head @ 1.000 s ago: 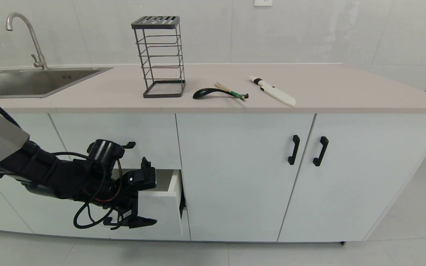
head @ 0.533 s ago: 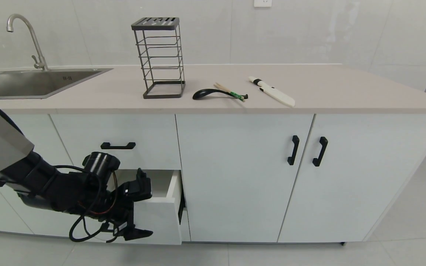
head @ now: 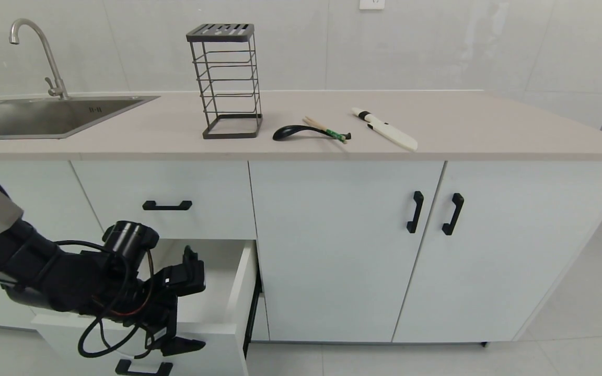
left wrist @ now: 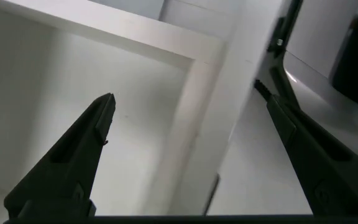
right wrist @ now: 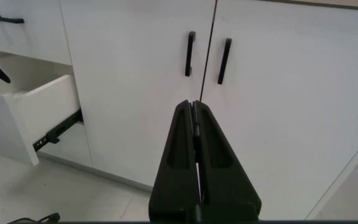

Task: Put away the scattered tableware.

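Standing on the tabletop (head: 463,125) in the head view, the dark wire rack (head: 226,78) with its slotted top serves as the marker for everything else. Just right of the rack lies a black spoon (head: 301,130), bowl toward the rack. A pair of pale chopsticks (head: 324,128) with green ends lies across the spoon's handle. Farther right of the rack, a white knife (head: 384,129) with a black band near its handle end lies flat at a slant. Well left of the rack is a steel sink (head: 45,117); a small dark mark on its inner wall is too small to read. Below the rack and slightly left, a white drawer (head: 217,292) stands pulled out. The left end effector (head: 196,305) is at its front with fingers spread, one inside the drawer and one outside.

From the left wrist view, the left end effector (left wrist: 185,93) has its two black fingers wide apart, with the edge of the drawer front (left wrist: 197,137) between them.

From the right wrist view, the right end effector (right wrist: 195,106) has its fingers pressed together on nothing, facing the white cabinet doors and their two black handles (right wrist: 191,53). The open drawer (right wrist: 42,109) shows off to one side.
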You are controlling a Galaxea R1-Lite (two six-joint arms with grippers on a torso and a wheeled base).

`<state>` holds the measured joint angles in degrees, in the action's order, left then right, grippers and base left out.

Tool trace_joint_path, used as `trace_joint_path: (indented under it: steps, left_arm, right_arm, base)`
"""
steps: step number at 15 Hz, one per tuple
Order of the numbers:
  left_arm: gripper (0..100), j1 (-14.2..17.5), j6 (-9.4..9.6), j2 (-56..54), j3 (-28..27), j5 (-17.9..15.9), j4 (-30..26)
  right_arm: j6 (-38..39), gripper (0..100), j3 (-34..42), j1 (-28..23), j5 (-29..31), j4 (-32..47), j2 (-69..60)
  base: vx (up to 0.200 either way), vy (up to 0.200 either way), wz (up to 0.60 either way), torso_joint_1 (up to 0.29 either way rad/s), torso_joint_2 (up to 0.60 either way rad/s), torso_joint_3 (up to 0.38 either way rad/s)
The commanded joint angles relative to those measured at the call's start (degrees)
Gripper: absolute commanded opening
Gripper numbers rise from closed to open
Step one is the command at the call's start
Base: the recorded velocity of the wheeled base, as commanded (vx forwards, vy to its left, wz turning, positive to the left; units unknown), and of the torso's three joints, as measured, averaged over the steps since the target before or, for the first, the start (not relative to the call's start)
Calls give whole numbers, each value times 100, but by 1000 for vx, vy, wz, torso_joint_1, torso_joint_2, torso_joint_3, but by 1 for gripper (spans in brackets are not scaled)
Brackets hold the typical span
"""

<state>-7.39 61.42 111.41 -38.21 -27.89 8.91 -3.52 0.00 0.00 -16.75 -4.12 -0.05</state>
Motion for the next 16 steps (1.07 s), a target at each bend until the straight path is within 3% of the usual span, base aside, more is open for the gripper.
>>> trace_joint_path:
  steps: [1, 5, 7, 8, 10, 11, 12, 13, 15, 16]
  left_arm:
    - [100, 106, 2, -383, -3, -15, 23]
    - [100, 27, -7, -1113, 76, -375, -74]
    - [100, 53, -7, -1455, 340, -463, -197]
    - [100, 71, -104, -1939, 727, -656, -258]
    - [100, 27, -719, -2431, 771, -735, -83]
    - [100, 88, -780, -2642, 823, -735, 120]
    - [100, 334, -956, -3284, 1333, -726, 656]
    - [100, 528, -1290, -3987, 1957, -726, 1192]
    - [100, 739, -2151, -5384, 3249, -726, 1930]
    - [100, 835, -2222, -6105, 3785, -726, 1974]
  right_arm:
    - [1, 0, 0, 0, -4, -1, 5]
    - [10, 0, 0, 0, -4, -1, 5]
    - [10, 0, 0, 0, -4, -1, 5]
    - [89, 0, 0, 0, -4, -1, 5]
    - [124, 0, 0, 0, 163, -1, 5]
    - [159, 0, 0, 0, 234, -1, 5]
    - [238, 0, 0, 0, 260, -1, 5]
    - [264, 0, 0, 0, 269, -1, 5]
    - [335, 0, 0, 0, 269, 8, 5]
    - [414, 0, 0, 0, 269, -1, 5]
  base:
    - [0, 0, 0, 0, 0, 0]
    - [0, 0, 0, 0, 0, 0]
    - [0, 0, 0, 0, 0, 0]
    - [0, 0, 0, 0, 0, 0]
    - [0, 0, 0, 0, 0, 0]
    - [0, 0, 0, 0, 0, 0]
    - [0, 0, 0, 0, 0, 0]
    - [0, 0, 0, 0, 0, 0]
    - [0, 0, 0, 0, 0, 0]
    - [0, 0, 0, 0, 0, 0]
